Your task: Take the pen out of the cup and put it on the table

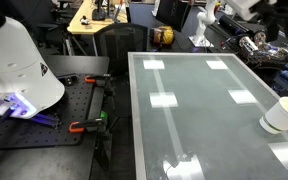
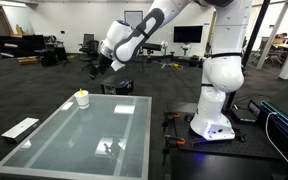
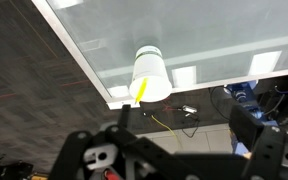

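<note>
Layout: cup standing near a table corner, bench and arm base sitting alongside.

The small white paper cup (image 1: 282, 115) is standing on the large glossy grey-green glass table (image 1: 194, 120), close to one corner. The short thin yellow pen (image 3: 141, 90) is sitting inside it and leaning over the rim. The black perforated metal bench (image 1: 44, 135) is lying just beside the table's long edge and carrying the white rounded arm base (image 1: 19, 65). In an exterior view the black two-finger gripper (image 2: 98, 68) is hanging above the cup, well apart from it.

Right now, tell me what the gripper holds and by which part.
Nothing. The gripper is open and empty; the pen sits in the cup.
</note>
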Controlling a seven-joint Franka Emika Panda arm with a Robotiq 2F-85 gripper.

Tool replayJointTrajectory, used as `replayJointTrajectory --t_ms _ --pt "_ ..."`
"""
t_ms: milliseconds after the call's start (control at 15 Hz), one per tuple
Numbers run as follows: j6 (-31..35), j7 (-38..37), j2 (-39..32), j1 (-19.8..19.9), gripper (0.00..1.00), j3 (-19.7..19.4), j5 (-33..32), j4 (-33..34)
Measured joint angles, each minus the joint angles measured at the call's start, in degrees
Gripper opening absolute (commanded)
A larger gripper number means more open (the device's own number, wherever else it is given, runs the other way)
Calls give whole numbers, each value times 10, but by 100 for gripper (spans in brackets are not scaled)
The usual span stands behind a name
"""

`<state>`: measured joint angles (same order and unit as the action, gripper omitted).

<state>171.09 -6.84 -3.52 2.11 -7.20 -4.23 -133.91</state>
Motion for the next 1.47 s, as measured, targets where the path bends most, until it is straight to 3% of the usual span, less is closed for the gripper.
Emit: replayJointTrajectory --t_ms 267,733,1467 --pt "14 -46 -66 -1 100 -24 -41 60" --pt "21 -51 -155 -6 100 -36 -43 143" --pt "48 -61 -209 -12 100 -37 -40 182"
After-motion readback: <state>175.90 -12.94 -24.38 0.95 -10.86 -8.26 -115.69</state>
